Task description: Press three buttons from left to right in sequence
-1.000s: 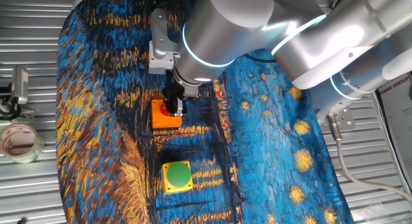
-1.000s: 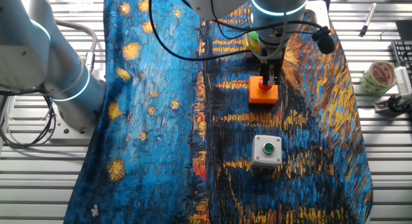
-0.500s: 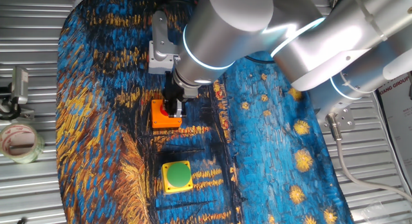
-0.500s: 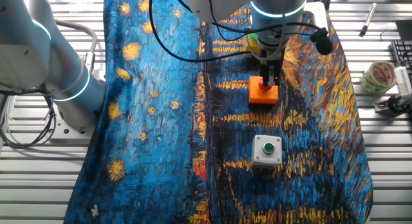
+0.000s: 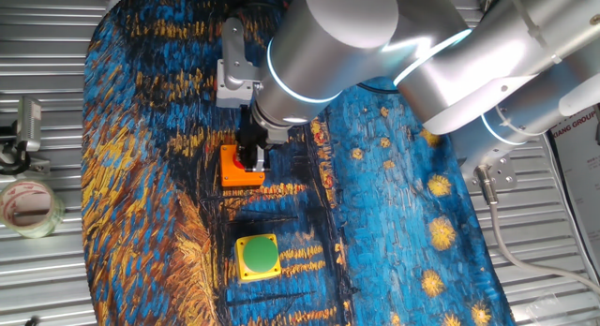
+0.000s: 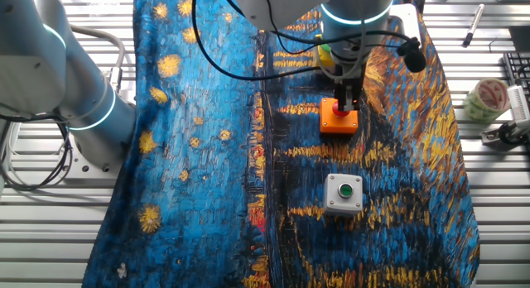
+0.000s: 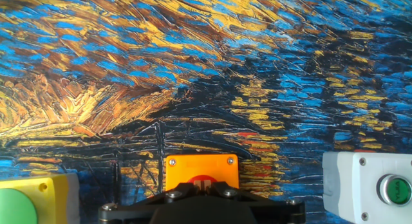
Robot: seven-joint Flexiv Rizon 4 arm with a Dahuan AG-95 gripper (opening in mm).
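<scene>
Three button boxes lie in a row on the painted cloth. The orange box (image 5: pixel 232 172) (image 6: pixel 339 121) (image 7: pixel 201 168) is the middle one, and my gripper (image 5: pixel 251 160) (image 6: pixel 343 108) (image 7: pixel 203 183) stands straight over it. Its fingertips are shut together and rest on the red button (image 7: pixel 203 180). The yellow box (image 5: pixel 258 257) (image 7: pixel 35 197) with the large green button (image 5: pixel 259 255) lies to one side. The white-grey box (image 6: pixel 344 194) (image 7: pixel 365 188) with the small green button (image 6: pixel 344 189) (image 7: pixel 393 188) lies to the other side. In the other fixed view the yellow box is mostly hidden behind the hand.
A tape roll (image 5: pixel 28 206) (image 6: pixel 489 99) and a small metal clamp (image 5: pixel 23 129) sit off the cloth on the slatted metal table (image 5: pixel 42 279). A pen (image 6: pixel 473 23) lies near the far edge. The arm's body (image 5: pixel 450 54) hangs over the cloth's starry side.
</scene>
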